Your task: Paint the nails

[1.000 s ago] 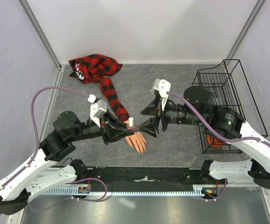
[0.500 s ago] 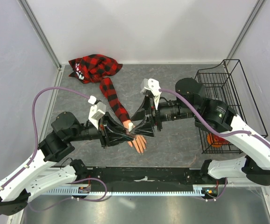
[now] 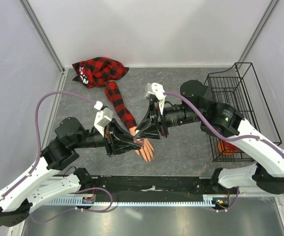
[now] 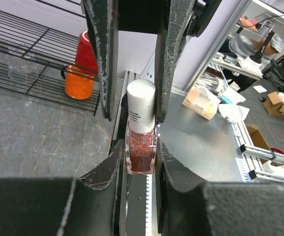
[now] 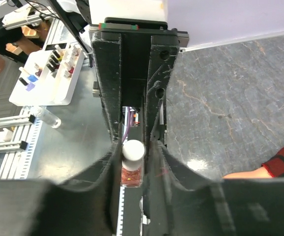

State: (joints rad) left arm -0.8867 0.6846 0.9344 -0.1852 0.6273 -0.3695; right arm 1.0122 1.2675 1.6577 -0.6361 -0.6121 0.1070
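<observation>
Over the last second the right end effector point(image 3: 139, 133) has been advanced leftward until its jaws bracket the white cap point(image 4: 141, 105) of the bottle point(image 4: 141, 153). The cap was exposed from above a second ago and is now only partly covered in the top view. The bottle is grasped by its glass body in the clenched left end effector point(image 3: 135, 142), and its position has hardly changed. In the left wrist view one right finger is seen touching the cap while a narrow gap remains at the other, so the right end effector is judged to be not yet clenched. The nails point(image 3: 148, 158) are at the fingertips of the hand point(image 3: 145, 148), which lies on the bench point(image 3: 186, 147) just near of both end effectors and extends from the plaid sleeve point(image 3: 120, 105). The nails are too small for any polish to be made out. The task is judged to stand at uncapping: the cap must be gripped and unscrewed before any nail can be painted.
</observation>
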